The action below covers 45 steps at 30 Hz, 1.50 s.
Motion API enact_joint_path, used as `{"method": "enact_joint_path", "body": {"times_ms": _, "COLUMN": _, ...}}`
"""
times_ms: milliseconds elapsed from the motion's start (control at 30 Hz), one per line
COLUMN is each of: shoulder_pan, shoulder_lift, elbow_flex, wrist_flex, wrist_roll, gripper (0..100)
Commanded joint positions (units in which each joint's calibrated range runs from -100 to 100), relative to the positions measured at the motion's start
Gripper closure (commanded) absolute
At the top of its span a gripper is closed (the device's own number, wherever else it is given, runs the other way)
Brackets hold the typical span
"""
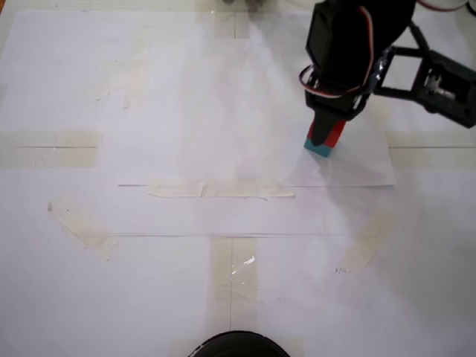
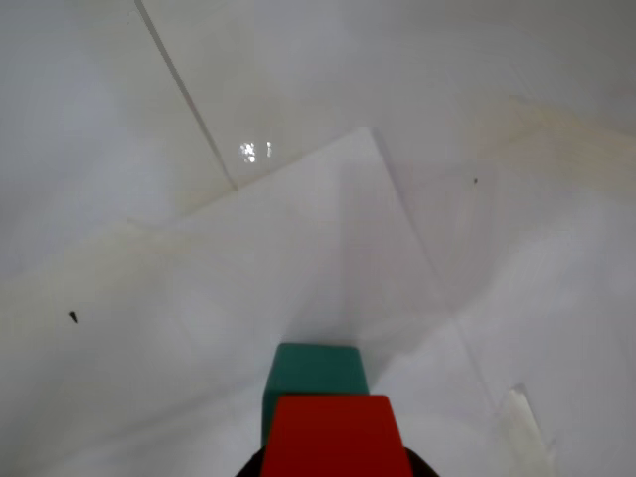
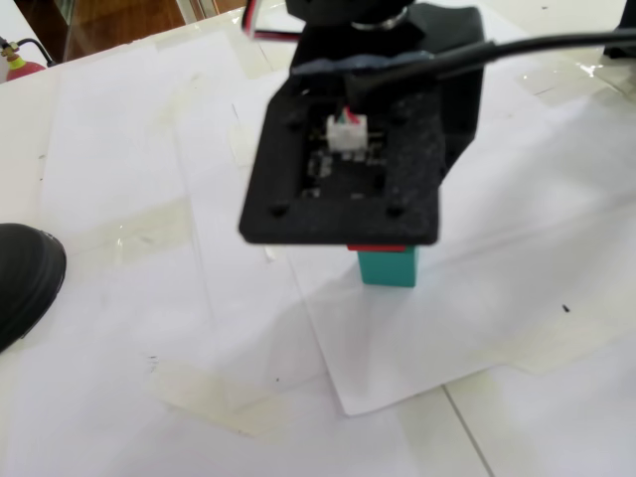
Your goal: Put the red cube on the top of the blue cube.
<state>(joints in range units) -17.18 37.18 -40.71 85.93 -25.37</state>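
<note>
The red cube (image 1: 336, 134) sits between the jaws of my gripper (image 1: 326, 137), directly over the blue cube (image 1: 318, 148), which rests on a white paper sheet. In the wrist view the red cube (image 2: 333, 432) fills the bottom edge, with the teal blue cube (image 2: 313, 376) just beyond and under it. In a fixed view the black wrist plate (image 3: 343, 169) hides the fingers. Only a red sliver of the red cube (image 3: 378, 247) shows above the blue cube (image 3: 388, 266). The red cube seems to touch the blue cube's top, but I cannot tell for sure.
White paper sheets taped down with beige tape (image 1: 219, 189) cover the table. A black rounded object (image 1: 238, 346) sits at the near edge; it also shows at the left in a fixed view (image 3: 25, 278). The arm's black body (image 1: 431, 78) reaches in from the upper right.
</note>
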Motion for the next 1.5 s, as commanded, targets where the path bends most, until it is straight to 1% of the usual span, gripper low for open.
{"method": "enact_joint_path", "body": {"times_ms": 0, "shoulder_pan": 0.52, "shoulder_lift": -1.21, "elbow_flex": -4.81, "wrist_flex": -0.36, "wrist_roll": 0.24, "gripper": 83}}
{"method": "enact_joint_path", "body": {"times_ms": 333, "shoulder_pan": -0.23, "shoulder_lift": -1.21, "elbow_flex": -4.81, "wrist_flex": -0.44, "wrist_roll": 0.34, "gripper": 71}}
{"method": "enact_joint_path", "body": {"times_ms": 533, "shoulder_pan": -0.31, "shoulder_lift": -2.07, "elbow_flex": -4.81, "wrist_flex": 1.19, "wrist_roll": -0.63, "gripper": 66}}
{"method": "enact_joint_path", "body": {"times_ms": 933, "shoulder_pan": -2.2, "shoulder_lift": -4.05, "elbow_flex": -4.54, "wrist_flex": 4.12, "wrist_roll": -1.76, "gripper": 65}}
{"method": "enact_joint_path", "body": {"times_ms": 1167, "shoulder_pan": -3.41, "shoulder_lift": -4.22, "elbow_flex": -3.73, "wrist_flex": 4.37, "wrist_roll": -2.39, "gripper": 65}}
{"method": "enact_joint_path", "body": {"times_ms": 1300, "shoulder_pan": -3.18, "shoulder_lift": -3.7, "elbow_flex": -2.64, "wrist_flex": 2.9, "wrist_roll": -2.2, "gripper": 65}}
{"method": "enact_joint_path", "body": {"times_ms": 1467, "shoulder_pan": -2.58, "shoulder_lift": -4.22, "elbow_flex": -2.55, "wrist_flex": 3.96, "wrist_roll": -2.1, "gripper": 65}}
